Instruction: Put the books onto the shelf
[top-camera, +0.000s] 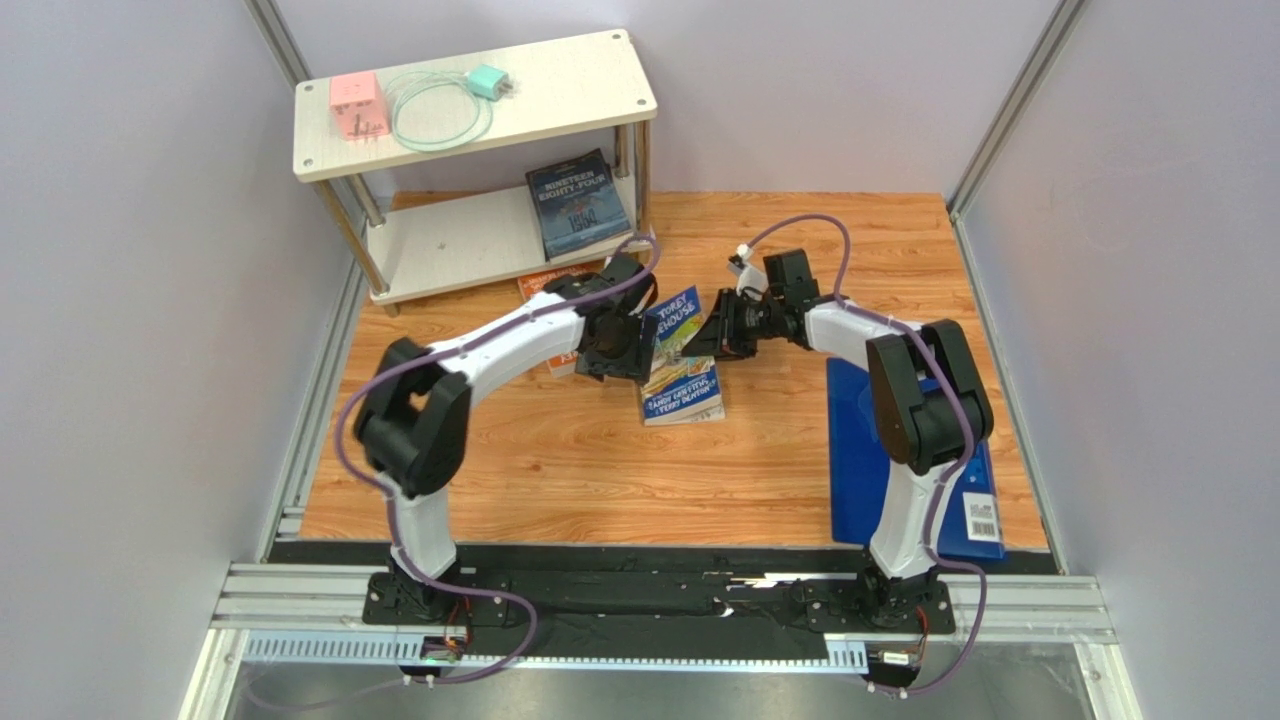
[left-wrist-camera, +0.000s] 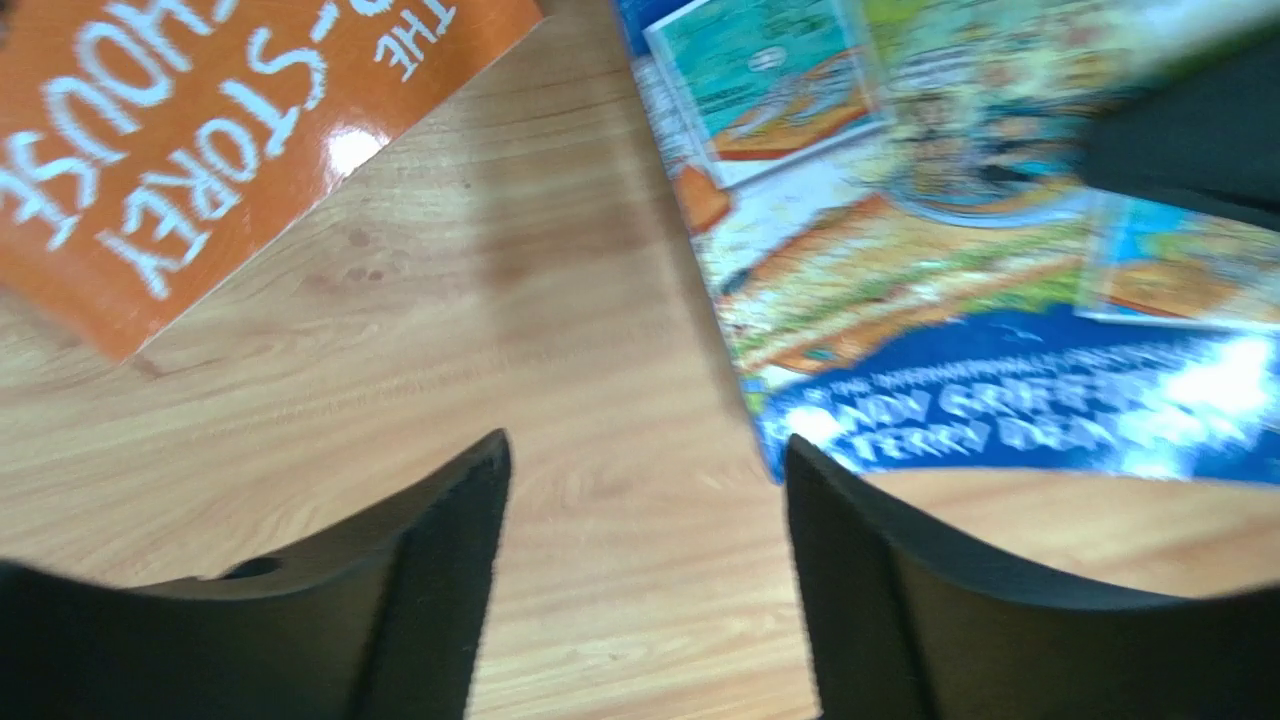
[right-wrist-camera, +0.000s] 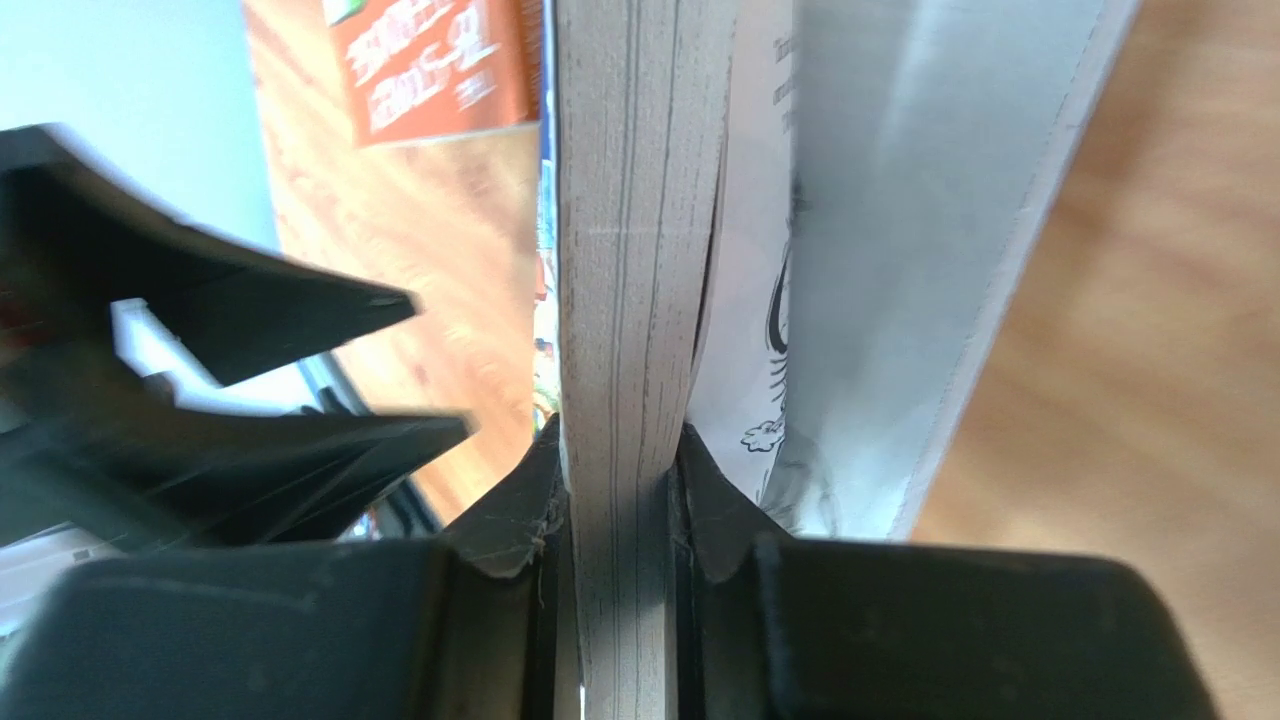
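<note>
**Right tool (right-wrist-camera: 619, 458) pinches the bright blue book (top-camera: 672, 327) upright over the bench (top-camera: 496, 450).**
Left tool (left-wrist-camera: 646, 450) is spread just beside its cover, gripping nothing; the slate blue book (top-camera: 579, 203) sits on the shelf's (top-camera: 451, 240) lower board, and the orange book (left-wrist-camera: 196, 135) lies on the bench.

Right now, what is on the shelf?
On the shelf top: a pink box, a teal charger with cable. Lower board: one slate-blue book at the right end; its whole cover is in view.
</note>
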